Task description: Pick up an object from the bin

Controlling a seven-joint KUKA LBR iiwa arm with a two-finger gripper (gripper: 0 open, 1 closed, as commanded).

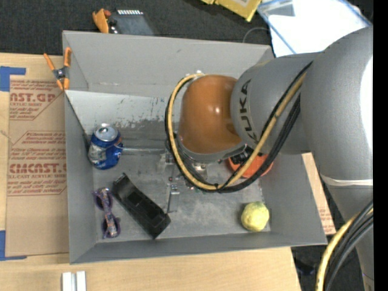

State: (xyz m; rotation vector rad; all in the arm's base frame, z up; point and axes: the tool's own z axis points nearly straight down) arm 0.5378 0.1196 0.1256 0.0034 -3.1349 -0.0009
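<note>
Black oblong case (140,206) lies at 7 o'clock in the bin (121,59), just beside the gripper (172,187), at its 8 o'clock. Whether the gripper is spread or closed cannot be told.

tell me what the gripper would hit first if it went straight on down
Most likely the bare bin floor: the gripper hangs beside the black oblong case, though depth is unclear and it might graze that.
</note>
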